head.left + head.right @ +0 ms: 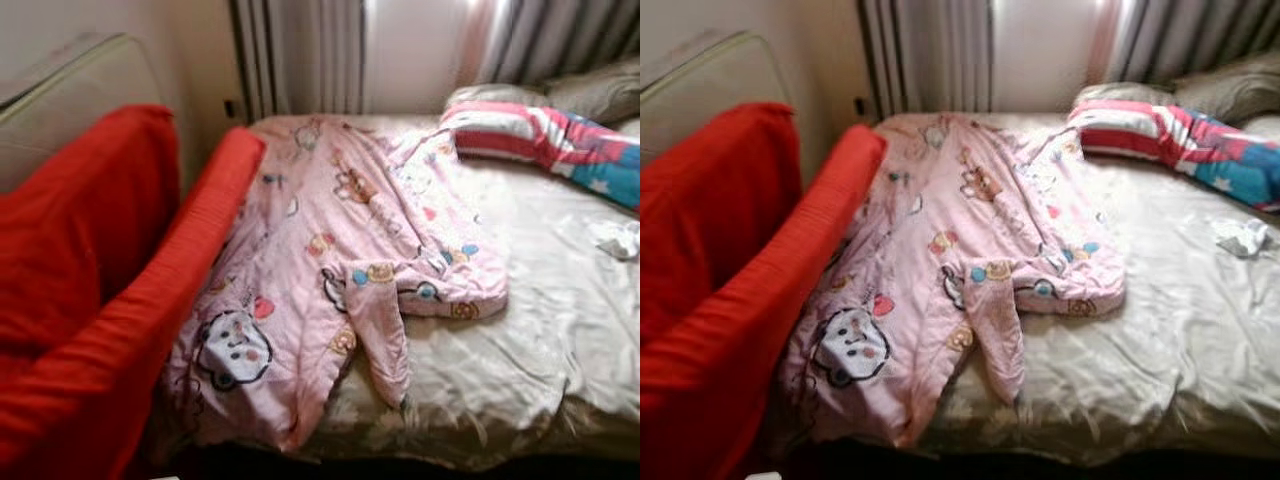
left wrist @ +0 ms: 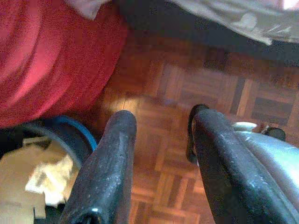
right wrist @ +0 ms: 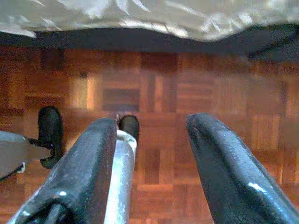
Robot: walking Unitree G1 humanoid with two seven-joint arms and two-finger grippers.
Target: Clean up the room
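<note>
A bed (image 1: 560,350) with a pale, shiny cream sheet stands before the robot, its head end against the curtains (image 1: 300,55). A pink quilt (image 1: 330,240) printed with cartoon animals lies crumpled along the bed's left edge, running from the head end to the foot, where one corner droops over the front edge. No writing on the print can be read. At the far right corner lies a striped red, white and blue pillow (image 1: 560,140) with white stars, and behind it a grey pillow (image 1: 600,90). A small white crumpled cloth (image 1: 618,238) sits near the right edge. A red blanket (image 1: 90,300) is draped over a sofa just beside the bed's left edge, touching the quilt.

Both arms hang low over the wooden parquet floor (image 3: 154,93). The left gripper (image 2: 161,135) has its fingers spread apart, holding nothing, above the floor beside the red blanket and a dark blue-rimmed bin (image 2: 70,137) with cardboard inside. The right gripper (image 3: 149,140) is likewise parted and holds nothing, near the bed's foot edge.
</note>
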